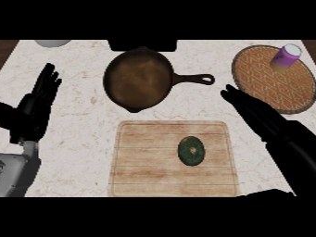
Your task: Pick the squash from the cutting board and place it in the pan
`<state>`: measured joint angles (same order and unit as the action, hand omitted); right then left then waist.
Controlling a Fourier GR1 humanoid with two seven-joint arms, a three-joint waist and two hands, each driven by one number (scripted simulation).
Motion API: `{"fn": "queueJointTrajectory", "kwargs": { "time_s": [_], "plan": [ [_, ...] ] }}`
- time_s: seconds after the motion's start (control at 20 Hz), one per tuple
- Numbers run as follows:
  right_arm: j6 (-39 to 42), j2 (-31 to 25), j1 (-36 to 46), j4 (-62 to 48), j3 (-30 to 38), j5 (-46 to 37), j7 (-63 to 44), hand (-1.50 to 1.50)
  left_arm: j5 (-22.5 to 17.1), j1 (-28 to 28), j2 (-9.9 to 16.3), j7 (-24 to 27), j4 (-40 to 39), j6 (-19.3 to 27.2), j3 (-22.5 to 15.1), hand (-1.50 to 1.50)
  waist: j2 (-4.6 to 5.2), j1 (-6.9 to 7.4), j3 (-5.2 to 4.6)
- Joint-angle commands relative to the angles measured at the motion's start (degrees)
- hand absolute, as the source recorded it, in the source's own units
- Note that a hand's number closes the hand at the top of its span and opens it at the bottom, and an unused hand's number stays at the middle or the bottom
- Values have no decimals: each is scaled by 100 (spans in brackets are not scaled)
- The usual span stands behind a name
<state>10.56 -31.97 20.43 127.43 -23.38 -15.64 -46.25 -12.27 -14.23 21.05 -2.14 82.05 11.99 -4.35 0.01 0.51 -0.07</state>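
Note:
A dark green round squash (pixel 192 151) lies on the wooden cutting board (pixel 147 162), right of its middle. Beyond the board stands a dark brown pan (pixel 139 78) with its handle pointing right. My right hand (pixel 256 111) stretches out open above the counter to the right of the board, its straight fingers pointing up-left toward the pan's handle, apart from the squash. Over at the left of the view, my left hand (pixel 34 109) rests open with its fingers up.
A round woven mat (pixel 263 85) lies at the back right with a purple cup (pixel 285 57) on it. A pale bowl (pixel 53 43) shows at the back left edge. A dark object (pixel 143 44) sits behind the pan.

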Motion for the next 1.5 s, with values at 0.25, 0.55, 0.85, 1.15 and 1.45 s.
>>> {"fn": "queueJointTrajectory", "kwargs": {
  "time_s": [0.25,0.55,0.85,1.15,1.45],
  "plan": [
    [472,1162,361,-289,-873,-747,-1329,-150,286,265,-263,357,-91,-88,92,0,-6,-40,0],
    [175,1474,39,-1332,-830,-1632,-466,-150,481,85,-495,-77,137,110,107,0,2,-36,7],
    [814,1610,-190,-1105,-489,-1538,-734,-150,541,-109,-492,-343,174,-105,273,0,-4,-51,6],
    [915,1509,-640,-1660,-385,-1499,302,-150,378,-371,-272,-652,72,-458,623,0,4,-73,7],
    [1266,1815,-510,-2103,-141,-1827,698,-150,716,-86,-656,-145,-73,-447,595,0,0,-53,6]
  ]
}}
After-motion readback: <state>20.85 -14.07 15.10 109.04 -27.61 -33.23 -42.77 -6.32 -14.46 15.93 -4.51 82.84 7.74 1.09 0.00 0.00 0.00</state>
